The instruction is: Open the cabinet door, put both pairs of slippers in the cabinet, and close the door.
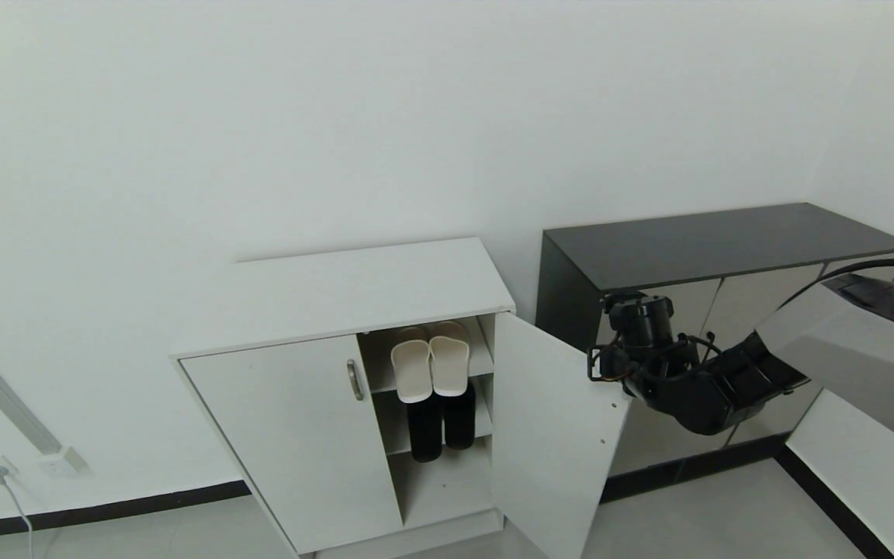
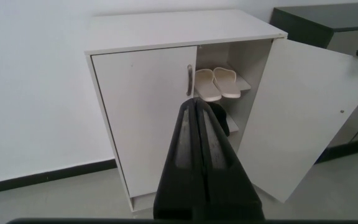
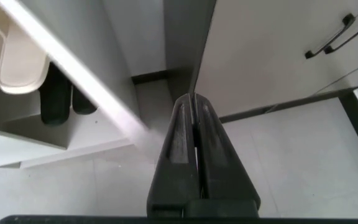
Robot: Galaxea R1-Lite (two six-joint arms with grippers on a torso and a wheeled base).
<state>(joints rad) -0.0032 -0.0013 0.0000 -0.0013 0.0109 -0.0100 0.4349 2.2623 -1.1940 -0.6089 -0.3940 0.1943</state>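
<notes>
White panel door (image 1: 556, 435), hanging open at the head view's lower centre beside the shelved white slippers (image 1: 431, 365) and black slippers (image 1: 441, 427), looks stiff and light, best pushed near its free edge, where the right gripper (image 3: 195, 98), like the left gripper (image 2: 196, 102), is pinched closed, empty.

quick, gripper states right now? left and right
Left gripper: closed, holding nothing.
Right gripper: closed, holding nothing, by the open cabinet door.
</notes>
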